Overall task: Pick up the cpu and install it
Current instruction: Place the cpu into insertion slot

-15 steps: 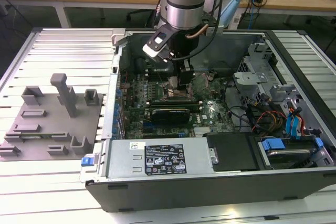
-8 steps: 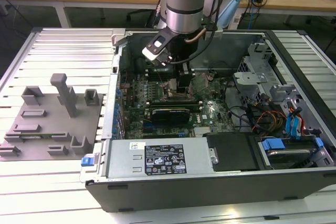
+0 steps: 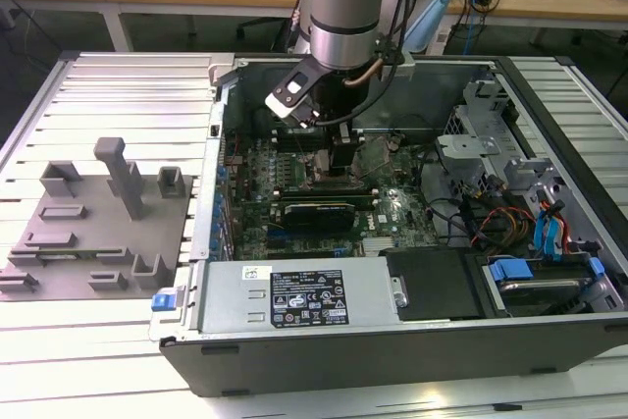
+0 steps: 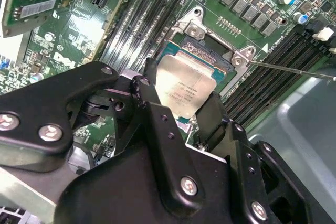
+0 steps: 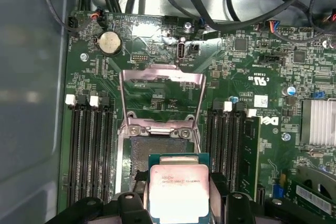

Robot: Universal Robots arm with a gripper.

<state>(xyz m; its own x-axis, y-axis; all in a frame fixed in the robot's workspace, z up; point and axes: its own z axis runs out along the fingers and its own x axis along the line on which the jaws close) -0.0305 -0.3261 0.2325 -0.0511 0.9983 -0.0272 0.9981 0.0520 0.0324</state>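
Note:
The cpu (image 4: 185, 88) is a thin square chip with a silvery top. It sits between the black fingers (image 4: 146, 88) of my gripper (image 4: 181, 98), which is shut on its edges. In the first wrist view the cpu (image 5: 178, 188) hangs just over the dark motherboard socket (image 5: 157, 148), partly covering it. The socket's metal load frame (image 5: 160, 100) is flipped open beyond it. In the exterior view my gripper (image 3: 339, 166) reaches down into the open computer case (image 3: 392, 340), low over the middle of the motherboard (image 3: 392, 208).
Memory slots (image 5: 89, 150) run along both sides of the socket, and a thin socket lever (image 4: 294, 69) sticks out beside it. A graphics card (image 3: 316, 213), the power supply (image 3: 294, 296), a drive cage (image 3: 491, 144) and cables crowd the case. A grey plastic tray (image 3: 98, 213) lies outside, at the exterior view's left.

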